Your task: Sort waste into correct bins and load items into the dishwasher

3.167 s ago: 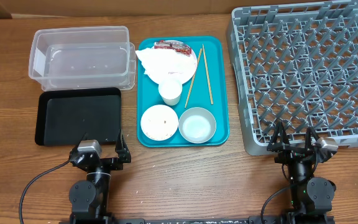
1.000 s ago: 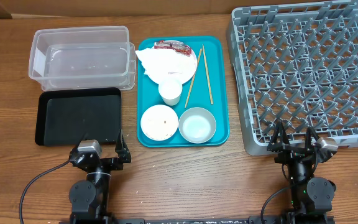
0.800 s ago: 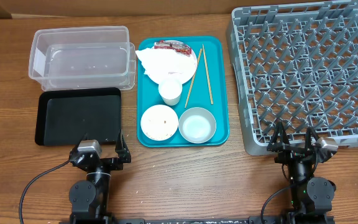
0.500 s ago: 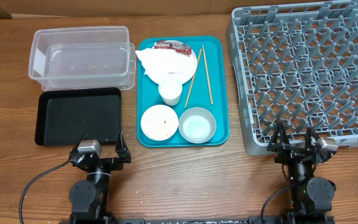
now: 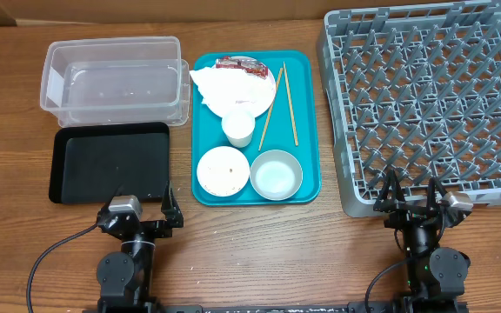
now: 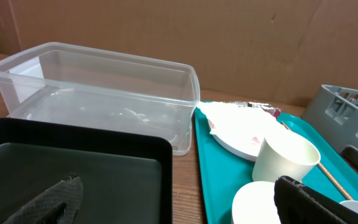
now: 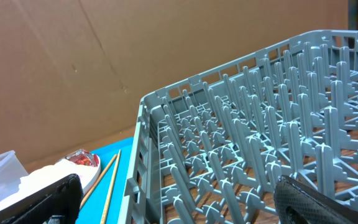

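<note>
Judged from how things lie, nothing of the task is done yet.

Taking the overhead view as a clock face with the teal tray (image 5: pixel 310 130) at its centre, the clear tub (image 5: pixel 111 83) sits at ten o'clock and the black tray (image 5: pixel 107 161) at eight. Both are empty. The left claw (image 5: pixel 143 198) hangs at seven o'clock, fingertips over the black tray's near edge, with its jaws spread wide and nothing between them.

On the teal tray, all the waste and all the dishes lie together:
- The plate (image 5: pixel 270 87) sits toward twelve, with the napkin (image 5: pixel 223 91) crumpled on it and the snack wrapper (image 5: pixel 239 63) at its far rim.
- The cup (image 5: pixel 238 129) stands mid-tray.
- The white bowl (image 5: pixel 223 170) is at seven o'clock and holds a few specks, too small to name as rice.
- The metal bowl (image 5: pixel 276 174) is at five o'clock.
- The chopsticks (image 5: pixel 290 109) lie along the tray's right side, running from twelve toward five.

The dish rack (image 5: pixel 433 104) fills the two-to-four o'clock side of the surface, and every peg is bare. The right claw (image 5: pixel 410 193) waits at five o'clock by the rack's near wall, fully open and empty.

What is left is all of it: the waste into the bins and five items into the rack.

The wrapper carries print, but it is too small to read. No other writing shows.
</note>
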Robot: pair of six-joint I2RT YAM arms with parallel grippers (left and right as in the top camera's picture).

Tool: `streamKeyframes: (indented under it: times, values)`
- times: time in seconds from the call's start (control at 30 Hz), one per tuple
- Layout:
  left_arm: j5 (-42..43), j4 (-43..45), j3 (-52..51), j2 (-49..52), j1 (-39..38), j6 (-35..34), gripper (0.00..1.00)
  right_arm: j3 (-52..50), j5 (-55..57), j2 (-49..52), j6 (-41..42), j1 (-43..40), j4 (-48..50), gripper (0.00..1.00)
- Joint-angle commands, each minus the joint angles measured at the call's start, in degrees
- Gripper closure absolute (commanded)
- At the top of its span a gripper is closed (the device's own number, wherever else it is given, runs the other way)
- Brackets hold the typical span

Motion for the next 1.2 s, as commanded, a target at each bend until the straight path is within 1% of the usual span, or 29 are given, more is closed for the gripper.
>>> streamKeyframes:
  times: [0.0, 0.2, 0.4, 0.5, 0.57, 0.73, 0.83, 0.93, 1.07, 1.17]
  values:
    - [-1.8, 0.6, -0.5, -0.5, -0.1, 1.2, 0.00, -0.6, 0.0, -0.7, 0.2, 0.3, 0.3, 0.00]
    - [-2.0, 0.9, -0.5, -0.5, -0.1, 1.2, 0.00, -0.6, 0.0, -0.7, 0.2, 0.3, 1.2, 0.00]
    - [0.3, 2.0, -0.5, -0.5, -0.1, 1.1, 0.00, -0.6, -0.4, -0.7, -0.3, 0.3, 1.8, 0.00]
    - [3.6, 4.5, -0.3, -0.5, -0.1, 3.4, 0.00, -0.5, -1.5, -0.7, -0.6, 0.3, 3.5, 0.00]
    - [5.1, 5.7, 0.5, -0.5, -0.1, 5.4, 0.00, 0.0, -3.8, -0.7, -2.4, 0.3, 4.4, 0.00]
    - [6.0, 4.9, 5.4, 0.9, -0.1, 8.2, 0.00, 4.0, -8.7, -0.7, -3.5, 0.3, 3.6, 0.00]
    - [7.6, 2.6, 10.1, 4.2, -0.1, 10.0, 0.00, 7.6, -10.1, -0.5, -3.5, 0.3, -0.3, 0.00]
    - [8.5, 0.5, 16.1, 10.0, -0.1, 10.4, 0.00, 12.0, -10.4, 1.0, -3.5, 0.3, -3.7, 0.00]
    - [9.7, -2.2, 24.6, 20.2, -0.1, 11.0, 0.00, 17.9, -11.0, 5.6, -4.8, 0.3, -6.9, 0.00]
    - [13.2, -5.1, 32.6, 29.8, -0.1, 13.0, 0.00, 23.6, -12.2, 11.0, -6.8, 0.3, -10.0, 0.00]
